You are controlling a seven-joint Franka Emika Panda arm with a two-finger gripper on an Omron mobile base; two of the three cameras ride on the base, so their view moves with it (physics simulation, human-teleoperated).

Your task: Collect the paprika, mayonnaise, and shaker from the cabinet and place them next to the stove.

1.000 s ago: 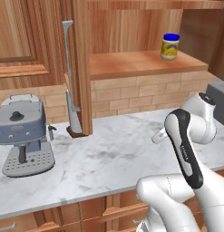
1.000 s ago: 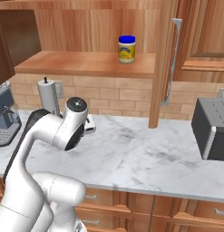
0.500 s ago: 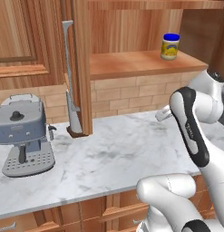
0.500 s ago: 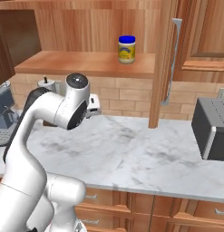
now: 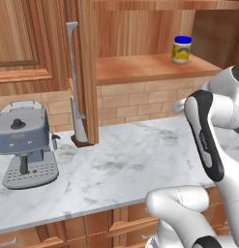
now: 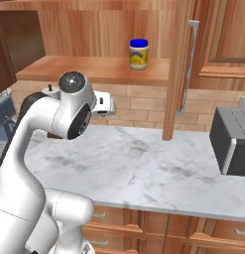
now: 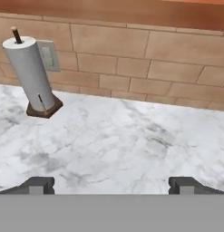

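The mayonnaise (image 5: 182, 50) (image 6: 139, 54), a yellowish jar with a blue lid, stands alone on the open cabinet's wooden shelf (image 5: 140, 69) (image 6: 89, 69). My gripper (image 7: 112, 185) is open, its two dark fingertips (image 7: 39, 185) wide apart with nothing between them. It hangs over the marble counter (image 7: 113, 145), facing the brick wall below the shelf. The white hand (image 6: 106, 104) sits below and left of the jar. The paprika, the shaker and the stove are out of view.
The cabinet door (image 5: 85, 72) (image 6: 176, 69) stands open edge-on, with its silver bar handle (image 6: 191, 64). A paper-towel roll (image 7: 30, 74) stands by the wall. On the counter are a grey coffee machine (image 5: 24, 140) and a dark toaster oven (image 6: 233, 141).
The arm has lifted and swung its hand up from near the counter toward the wall under the shelf. The jaws have stayed open. The jar has not moved.
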